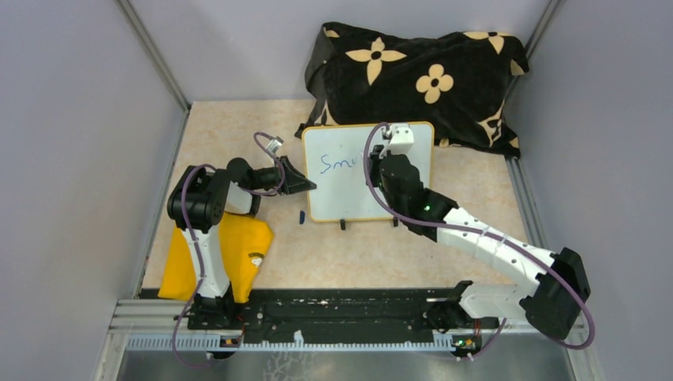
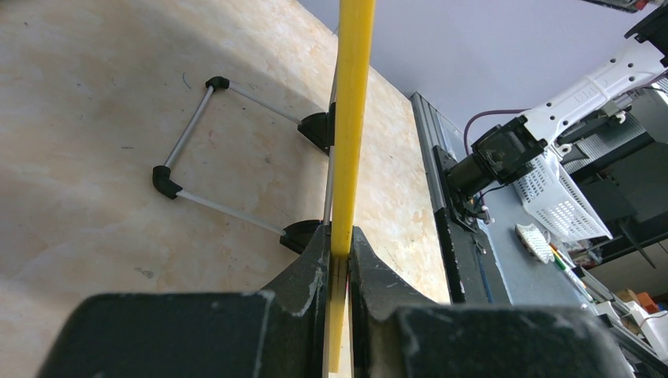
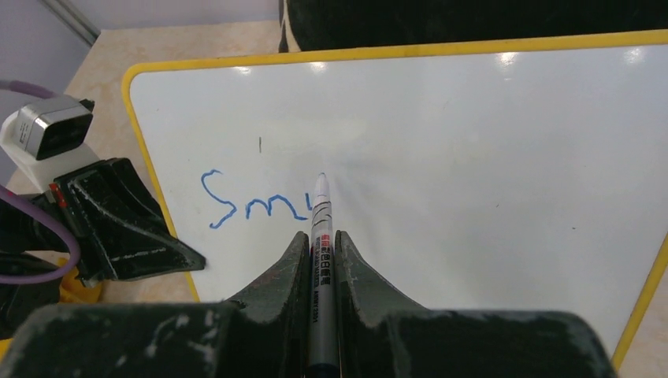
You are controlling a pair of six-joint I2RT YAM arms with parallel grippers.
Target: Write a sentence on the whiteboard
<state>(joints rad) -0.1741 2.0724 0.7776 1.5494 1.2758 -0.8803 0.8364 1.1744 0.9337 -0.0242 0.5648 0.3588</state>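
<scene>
The pale surface (image 1: 238, 127) holds the whiteboard (image 1: 341, 194), which stands up on it on small black feet (image 1: 343, 225). A big black cloth with yellow flowers (image 1: 413, 79) lies in a heap right behind the whiteboard. A yellow bag-like thing (image 1: 238, 246) lies well off to the whiteboard's left, toward the front. The left pincer (image 2: 340, 236) is clenched on the whiteboard's yellow left edge. The right pincer (image 3: 321, 236) is in front of the whiteboard and grips a white pen (image 3: 321, 213). The pen tip is at the white face, just after the blue letters "Smu" (image 3: 252, 206). A tiny blue thing (image 1: 302, 216) lies just by the whiteboard's front left corner.
</scene>
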